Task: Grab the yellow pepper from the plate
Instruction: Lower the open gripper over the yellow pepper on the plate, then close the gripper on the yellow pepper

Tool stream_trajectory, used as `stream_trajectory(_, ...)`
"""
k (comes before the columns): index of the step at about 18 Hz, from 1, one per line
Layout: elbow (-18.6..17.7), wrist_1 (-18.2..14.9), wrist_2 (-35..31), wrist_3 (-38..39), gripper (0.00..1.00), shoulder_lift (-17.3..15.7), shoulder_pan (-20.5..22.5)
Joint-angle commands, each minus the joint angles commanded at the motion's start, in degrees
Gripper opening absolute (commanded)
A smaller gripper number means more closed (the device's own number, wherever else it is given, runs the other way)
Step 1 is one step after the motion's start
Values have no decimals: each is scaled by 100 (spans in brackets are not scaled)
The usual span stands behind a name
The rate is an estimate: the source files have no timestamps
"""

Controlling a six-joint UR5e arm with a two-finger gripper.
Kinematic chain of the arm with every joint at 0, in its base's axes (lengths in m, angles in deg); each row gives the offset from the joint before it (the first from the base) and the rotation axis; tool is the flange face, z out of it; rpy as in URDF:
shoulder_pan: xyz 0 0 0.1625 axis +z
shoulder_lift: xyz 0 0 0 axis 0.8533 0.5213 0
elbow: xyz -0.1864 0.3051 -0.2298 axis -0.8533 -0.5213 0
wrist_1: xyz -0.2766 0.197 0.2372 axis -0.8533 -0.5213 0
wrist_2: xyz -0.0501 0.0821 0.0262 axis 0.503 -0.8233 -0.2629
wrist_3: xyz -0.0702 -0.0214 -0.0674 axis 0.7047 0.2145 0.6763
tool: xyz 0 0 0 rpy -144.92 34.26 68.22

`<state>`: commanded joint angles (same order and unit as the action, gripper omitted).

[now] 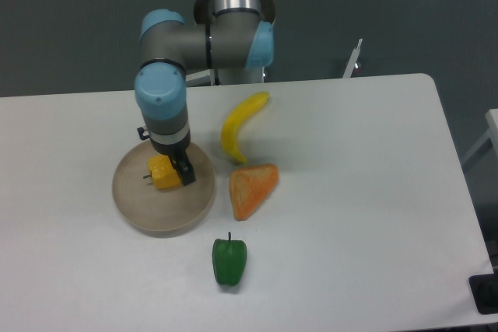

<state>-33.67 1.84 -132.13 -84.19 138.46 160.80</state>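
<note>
The yellow pepper (163, 173) lies on its side in the back part of the beige plate (152, 215), its short dark stem pointing left. My gripper (168, 170) points straight down over the plate and its jaws are still above the pepper. One dark finger (186, 171) hangs above the pepper's right side. The gripper is wide open. The pepper is still low in the plate.
A yellow banana (238, 127) lies behind and to the right of the plate. An orange wedge-shaped toy food (250, 189) lies just right of the plate. A green pepper (229, 261) stands in front, near the table's front edge.
</note>
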Motion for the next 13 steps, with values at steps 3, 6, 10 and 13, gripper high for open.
stream_trajectory(3, -79, 272, 0, 79, 100, 79, -115)
stream_trajectory(6, -70, 606, 0, 167, 100, 272, -132)
stream_trajectory(10, -44, 756, -9, 202, 73, 343, -185)
stream_trajectory(13, 44, 748, 0, 193, 32, 282, -141)
